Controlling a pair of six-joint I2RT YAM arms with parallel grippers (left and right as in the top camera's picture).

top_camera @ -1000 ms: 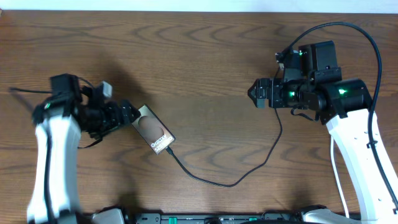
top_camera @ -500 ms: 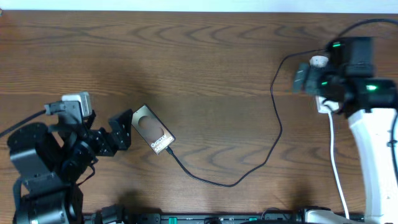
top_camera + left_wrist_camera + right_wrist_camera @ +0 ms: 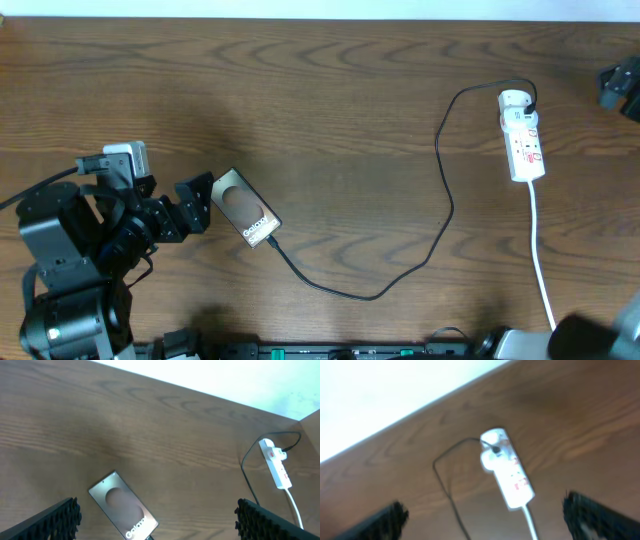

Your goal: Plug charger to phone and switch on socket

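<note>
The phone lies flat on the table at left, "Galaxy" lettering up; it also shows in the left wrist view. The black charger cable runs from the phone's lower end in a loop to the white socket strip at right, where its other end is plugged in. The socket also shows in the right wrist view and in the left wrist view. My left gripper is open and empty just left of the phone. My right gripper sits at the right edge, raised, open and empty, right of the socket.
The socket's white cord runs down toward the table's front edge. A black rail lies along the front edge. A white wall borders the table's far edge.
My right arm has pulled away from the socket to the far right edge, uncovering the strip. My left arm has risen beside the phone at left.
</note>
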